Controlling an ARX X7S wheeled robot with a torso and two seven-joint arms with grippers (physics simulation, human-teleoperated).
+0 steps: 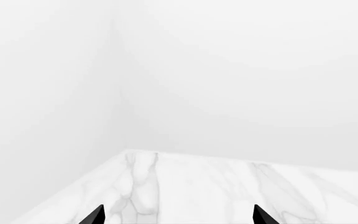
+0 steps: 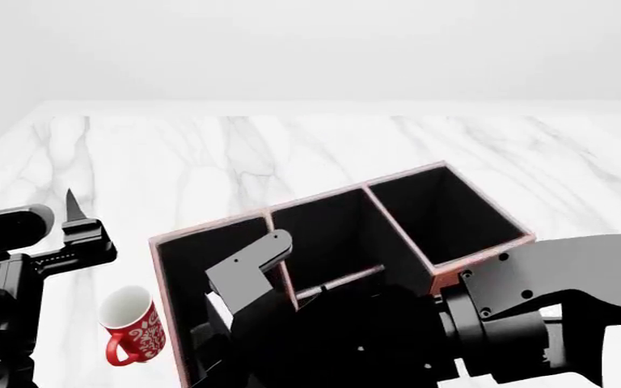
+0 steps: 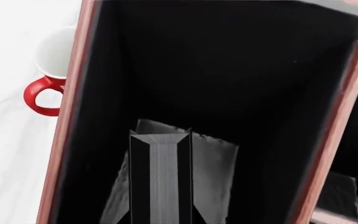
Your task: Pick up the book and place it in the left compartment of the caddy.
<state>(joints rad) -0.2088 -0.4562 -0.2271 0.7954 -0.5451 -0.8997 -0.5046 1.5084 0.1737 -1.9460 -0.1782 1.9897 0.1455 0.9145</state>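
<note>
A: Risk? Small thick black-covered book (image 3: 160, 179) sits upright between the right pincer's (image 3: 160, 186) fingers, inside the reddish-brown leather-look caddy's (image 2: 289, 212) long left compartment (image 3: 216, 79) — released high or tilted, it could topple or snag a wall.

B: Noted. White page edges face up. Left pincer (image 1: 177, 215) spread wide over marble desk (image 2: 289, 153), empty.

white marble tabletop (image 2: 289, 153), plain white walls (image 1: 229, 70)
</note>
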